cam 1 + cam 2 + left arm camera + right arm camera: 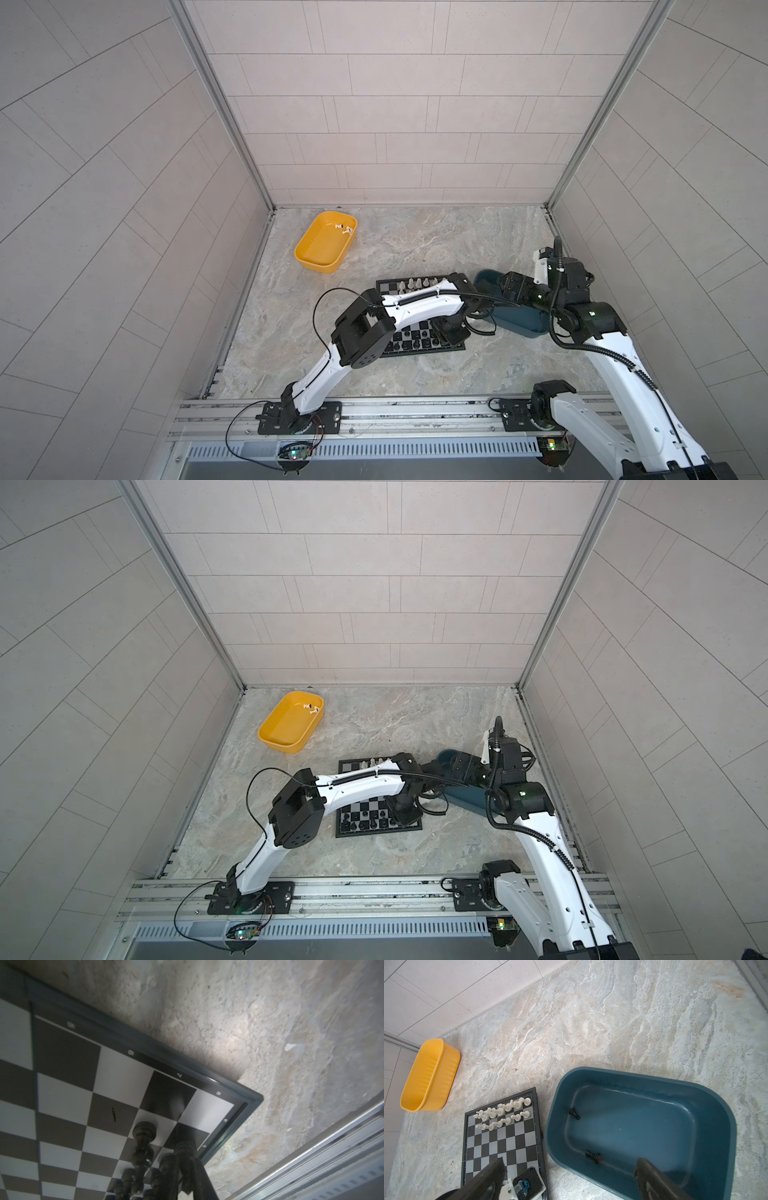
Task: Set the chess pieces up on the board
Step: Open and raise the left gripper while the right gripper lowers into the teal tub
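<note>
While left arm (415,307) arches over board (415,332), right claw (569,1165) gapes above tray (654,1082).

A booth is enclosed on three sides by walls (390,104) clad in pale grey rectangular tiles, laid in offset rows. The far corners are edged by upright aluminium profiles (220,104). Below, a marbled stone-patterned surface (415,237) is spread, grey-beige with rust-coloured veins. Its near edge is bordered by a slotted aluminium rail (415,411), with a ventilated metal strip (415,449) beneath. Soft, even light is cast throughout.
</note>
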